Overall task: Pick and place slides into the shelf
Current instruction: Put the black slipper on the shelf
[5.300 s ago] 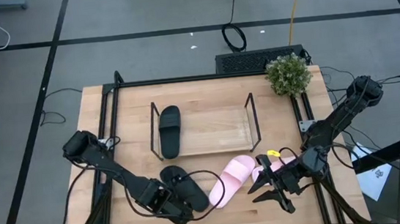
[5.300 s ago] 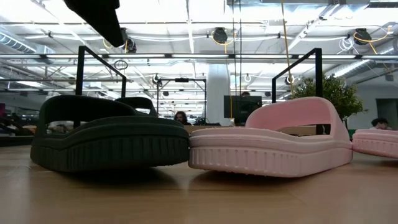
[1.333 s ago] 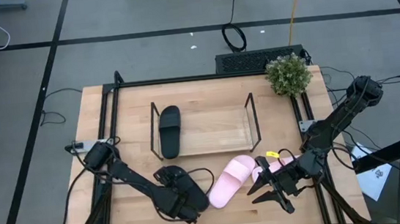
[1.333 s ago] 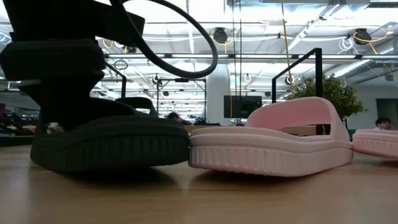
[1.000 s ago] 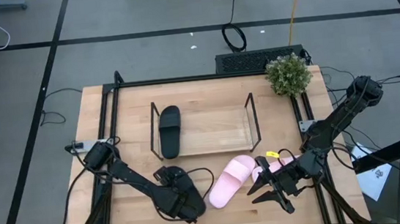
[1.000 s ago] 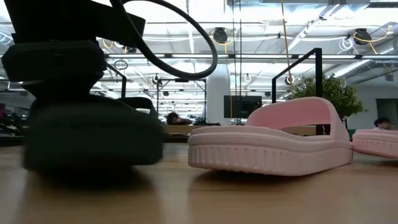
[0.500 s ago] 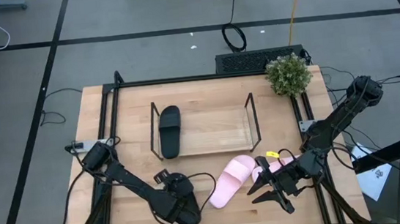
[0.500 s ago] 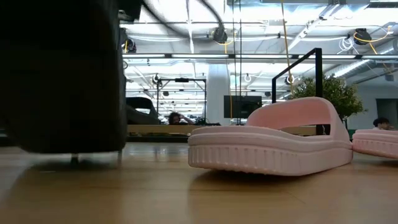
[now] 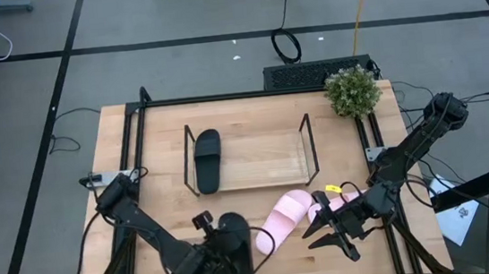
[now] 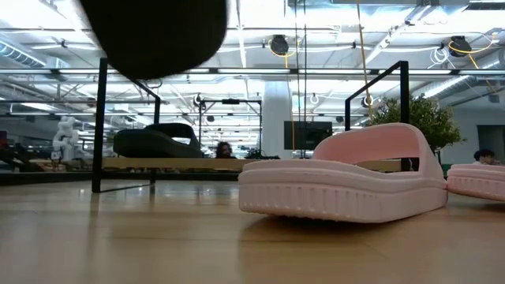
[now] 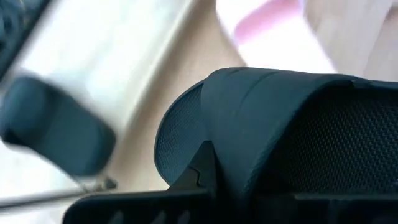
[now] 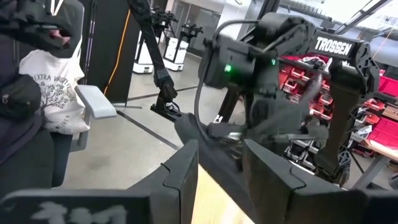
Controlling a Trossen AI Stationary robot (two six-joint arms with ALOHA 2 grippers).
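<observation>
From above, the left gripper [image 9: 222,247] sits at the near edge of the wooden table [image 9: 119,140], clenched on a black slide [image 9: 233,237] that it carries off the tabletop. Just beside it lies a pink slide [image 9: 281,221], angled, and a second pink slide [image 9: 348,202] lies partly under the right gripper [image 9: 326,237], whose fingers stand spread apart above the table at the near right. The shelf [image 9: 257,173] stands in the middle of the table with another black slide [image 9: 207,159] resting at its left end. A potted plant [image 9: 352,90] stands at the far right corner.

At table height, the lifted black slide [image 10: 154,31] hangs as a dark blur at the top left, clear of the tabletop. The nearer pink slide [image 10: 339,177] rests flat on the wood, the other pink slide [image 10: 477,180] showing at the right edge. Behind, the shelf's black wire end [image 10: 106,126] frames the black slide [image 10: 158,142] that lies on its board.

Left wrist view: the held black slide [image 11: 292,130] fills most of the picture, its strap arched; a pink slide [image 11: 267,28] shows beyond it, blurred.

Right wrist view: the right gripper's two dark fingers [image 12: 186,171] stand parted with nothing between them; the left arm [image 12: 273,56] shows farther off.
</observation>
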